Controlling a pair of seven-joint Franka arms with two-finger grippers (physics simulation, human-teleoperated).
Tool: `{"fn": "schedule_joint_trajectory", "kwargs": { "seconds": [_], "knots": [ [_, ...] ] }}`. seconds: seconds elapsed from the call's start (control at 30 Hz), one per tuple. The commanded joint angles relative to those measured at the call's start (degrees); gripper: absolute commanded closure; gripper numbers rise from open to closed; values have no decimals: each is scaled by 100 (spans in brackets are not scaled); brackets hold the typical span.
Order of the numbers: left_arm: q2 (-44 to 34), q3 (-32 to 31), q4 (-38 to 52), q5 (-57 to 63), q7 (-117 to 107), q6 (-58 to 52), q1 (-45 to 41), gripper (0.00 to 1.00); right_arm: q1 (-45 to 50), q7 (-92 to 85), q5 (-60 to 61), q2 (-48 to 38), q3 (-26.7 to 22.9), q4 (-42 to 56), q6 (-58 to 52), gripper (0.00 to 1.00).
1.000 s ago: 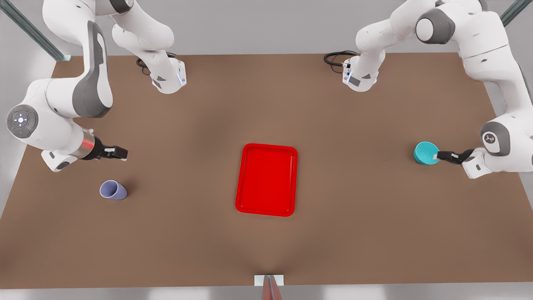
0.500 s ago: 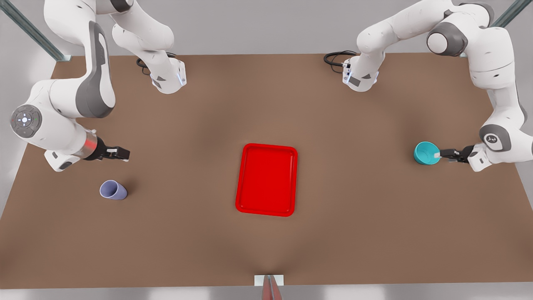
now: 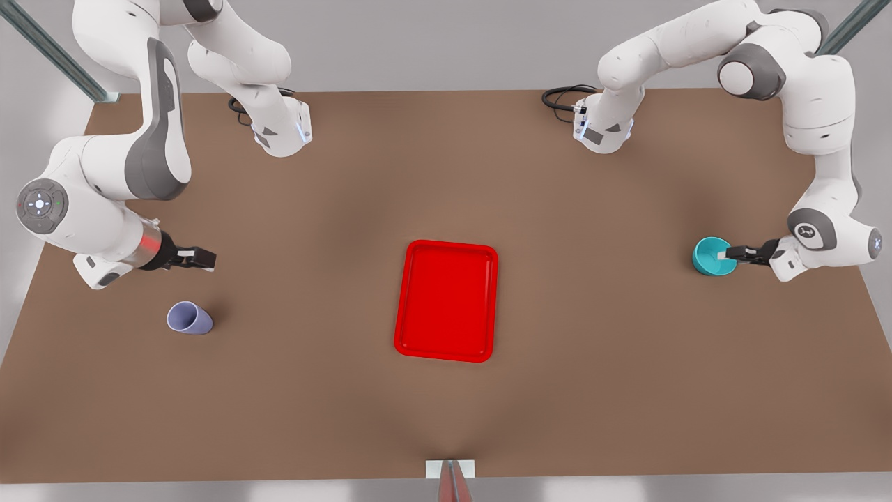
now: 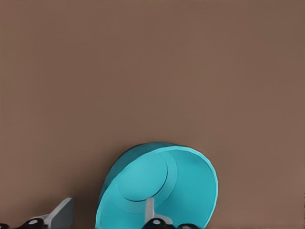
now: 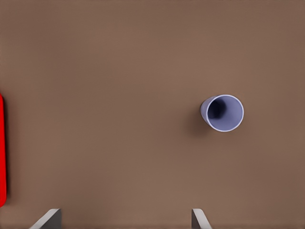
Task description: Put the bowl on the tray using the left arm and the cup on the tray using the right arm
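1. Brown and bare-looking, the flat matte table carries both of my arms and three loose things.
2. My left gripper is at the edge of the table on the front view's right, with its fingers spread astride the wall of the small round teal bowl. In the left wrist view one finger reaches inside the bowl and the other stands outside it, apart from the wall. So this claw is open around the rim and not clamped on it.
3. That bowl sits on the table, well apart from the tray, toward the edge on the front view's right.
4. My right gripper hangs above the table near the edge on the front view's left, with nothing between its fingers. In the right wrist view its two fingertips stand wide apart, so this claw is open and empty.
5. From the right gripper, the small pale lavender tapered cup stands upright near by on the table, toward the near edge and apart from the fingers. The right wrist view looks down into its open mouth.
6. Farther out, the flat bright red rectangular tray with rounded corners lies at the middle of the table, between the two arms. One edge of it shows in the right wrist view.
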Motion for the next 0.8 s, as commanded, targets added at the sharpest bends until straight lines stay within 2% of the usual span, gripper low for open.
{"fn": "schedule_joint_trajectory", "kwargs": {
  "seconds": [0.0, 0.13, 0.3, 0.6, 0.67, 0.77],
  "knots": [
    [0, 0, 0, -13, -5, 1, 5, 51, -23, 0, 4, 0, 0, 0, 4, 0],
    [35, 0, -35, -40, -172, 1, -4, 67, -32, 0, 4, 18, 0, 9, -5, 0],
    [79, 0, -26, -48, -207, 106, -4, 78, -32, 0, -5, 53, -17, 35, -5, 0],
    [-79, -61, 26, -198, -444, -61, -100, 79, -41, -9, -5, 123, -44, 167, -58, 0],
    [-369, -61, 26, -619, -848, -192, -759, 79, -41, 0, -5, 123, -35, 158, -66, 0],
    [-545, -70, 272, -752, -3378, -157, -2851, 79, -41, 9, 4, 124, -44, 158, -40, 0]
  ]
}}
